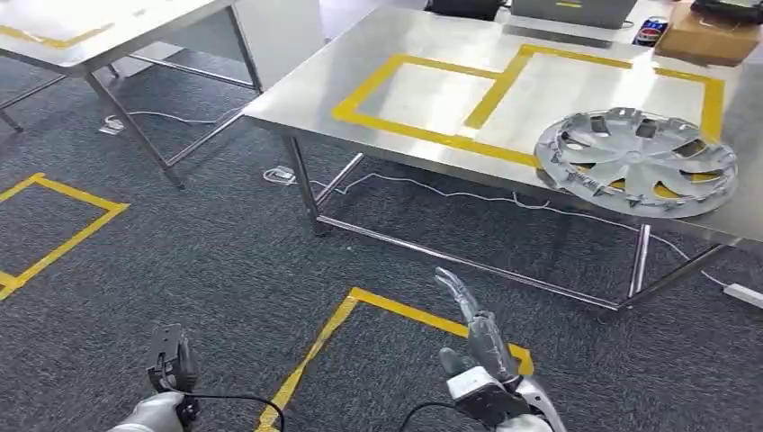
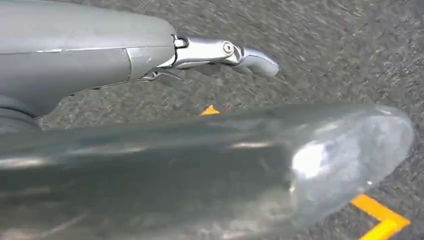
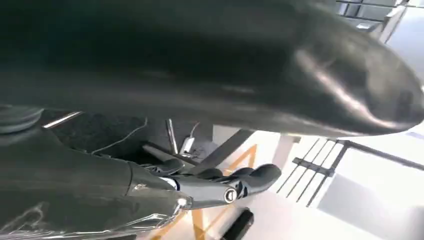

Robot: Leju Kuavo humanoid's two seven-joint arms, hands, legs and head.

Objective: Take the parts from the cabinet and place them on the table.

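We see a brushed steel table (image 1: 423,40), a matt silver plastic wheel cover (image 1: 641,160), and rough grey carpet (image 1: 207,261).

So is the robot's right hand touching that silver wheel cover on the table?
Apart. In the head view the right hand hangs low over the carpet, while the wheel cover lies up on the table, with open floor between them.

Your nearest obstacle on the table (image 1: 432,36) is the silver wheel cover (image 1: 637,160), lying at its near edge toward the right corner. The taped rectangles (image 1: 423,97) left of it lie bare; boxes and a laptop (image 1: 570,11) line the far edge.
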